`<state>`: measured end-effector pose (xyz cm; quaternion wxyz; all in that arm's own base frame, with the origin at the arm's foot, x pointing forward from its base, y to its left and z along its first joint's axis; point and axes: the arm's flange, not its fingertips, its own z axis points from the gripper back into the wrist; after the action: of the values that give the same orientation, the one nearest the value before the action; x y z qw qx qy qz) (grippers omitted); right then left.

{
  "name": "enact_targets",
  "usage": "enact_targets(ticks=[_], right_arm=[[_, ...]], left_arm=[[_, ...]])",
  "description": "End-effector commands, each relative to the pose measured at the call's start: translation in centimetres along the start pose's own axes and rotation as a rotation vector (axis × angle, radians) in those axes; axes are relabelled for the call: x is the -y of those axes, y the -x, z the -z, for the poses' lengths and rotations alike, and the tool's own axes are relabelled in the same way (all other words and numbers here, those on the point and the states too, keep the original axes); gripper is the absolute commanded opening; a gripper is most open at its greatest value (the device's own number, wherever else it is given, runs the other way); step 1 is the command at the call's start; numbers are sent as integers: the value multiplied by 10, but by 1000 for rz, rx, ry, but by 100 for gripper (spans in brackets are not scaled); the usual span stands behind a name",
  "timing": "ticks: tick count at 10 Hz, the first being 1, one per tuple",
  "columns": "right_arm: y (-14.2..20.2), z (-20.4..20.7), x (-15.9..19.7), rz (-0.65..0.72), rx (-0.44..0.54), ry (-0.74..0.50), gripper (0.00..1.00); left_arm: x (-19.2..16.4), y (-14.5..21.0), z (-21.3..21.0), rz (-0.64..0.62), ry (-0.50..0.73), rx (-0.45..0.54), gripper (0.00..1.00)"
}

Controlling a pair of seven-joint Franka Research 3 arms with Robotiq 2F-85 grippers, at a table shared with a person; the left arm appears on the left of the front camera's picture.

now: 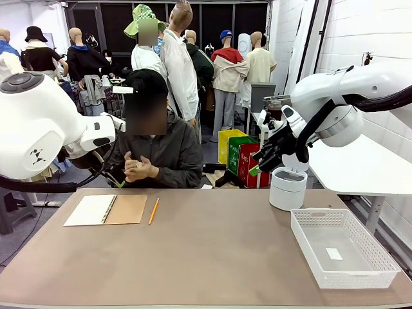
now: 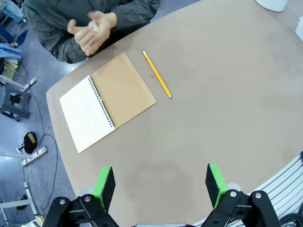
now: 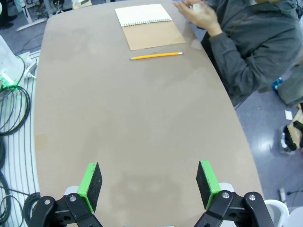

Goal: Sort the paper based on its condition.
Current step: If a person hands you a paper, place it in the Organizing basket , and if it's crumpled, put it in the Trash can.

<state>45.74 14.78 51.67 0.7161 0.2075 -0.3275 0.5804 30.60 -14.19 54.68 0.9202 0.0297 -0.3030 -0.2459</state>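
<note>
The left fingers (image 2: 104,187) stand wide and empty above bare tabletop (image 2: 227,94); well ahead of them lie the open notebook (image 2: 106,106) and, just beside it, the pencil (image 2: 156,74); beyond both, past the tabletop edge, the person's hands (image 2: 92,29) enclose the paper (image 2: 94,26), a small white wad, so nothing is ready to grasp; the round bin (image 1: 288,188) and the basket (image 1: 341,248) sit near the right fingers (image 3: 92,187), probably as the two sorting destinations; these fingers are likewise wide and empty, presumably awaiting a handover.
</note>
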Motion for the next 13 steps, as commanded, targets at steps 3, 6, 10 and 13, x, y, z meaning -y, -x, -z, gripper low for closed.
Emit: enact_targets(ticks=[3,6,10,13], right_arm=[[-1,0,0,6,8,-5,100],[-1,0,0,6,8,-5,100],[-1,0,0,6,8,-5,100],[-1,0,0,6,8,-5,100]], left_arm=[[-1,0,0,12,-1,-3,100],[-1,0,0,12,-1,-3,100],[-1,0,0,12,-1,-3,100],[-1,0,0,12,-1,-3,100]])
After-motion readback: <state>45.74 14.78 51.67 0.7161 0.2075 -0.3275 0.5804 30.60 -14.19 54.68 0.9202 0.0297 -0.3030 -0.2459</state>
